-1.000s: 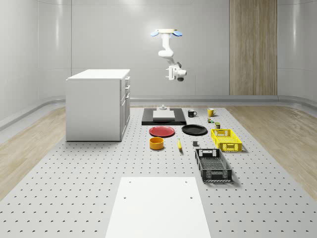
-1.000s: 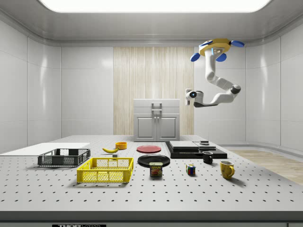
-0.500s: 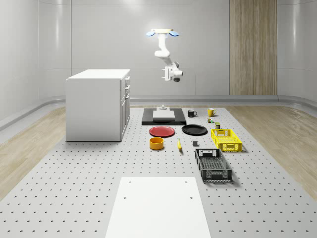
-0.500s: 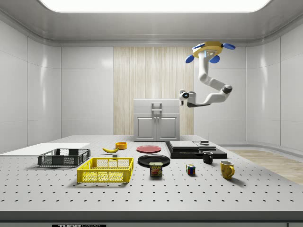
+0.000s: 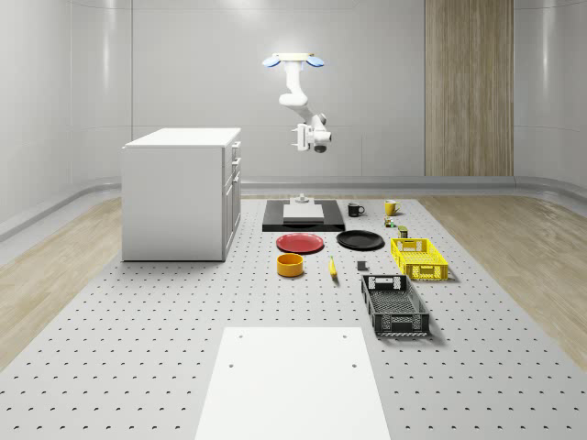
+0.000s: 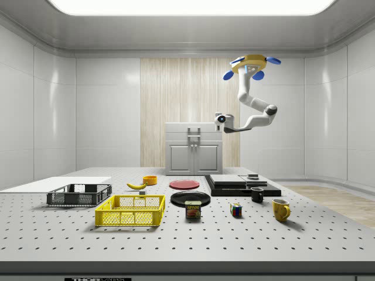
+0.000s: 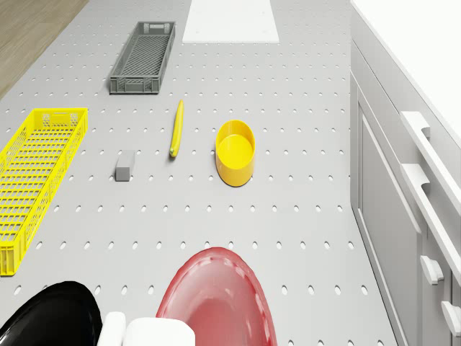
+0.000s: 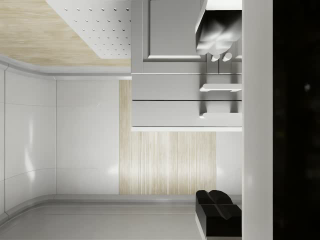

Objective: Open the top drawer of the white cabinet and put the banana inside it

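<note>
The drone (image 6: 252,61) hovers high above the black slab (image 6: 241,184), up and to the side view's right of the white cabinet (image 6: 194,148); its arm bends down toward the cabinet, the gripper (image 6: 218,119) level with the cabinet's top edge, just beside its right corner; the banana (image 6: 136,185) lies on the bench (image 6: 193,243), well before the cabinet.

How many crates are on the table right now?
2. The yellow crate sits toward the whole-scene view's right, past the black plate. The dark grey crate lies just nearer the camera than it. None seems hidden.
</note>
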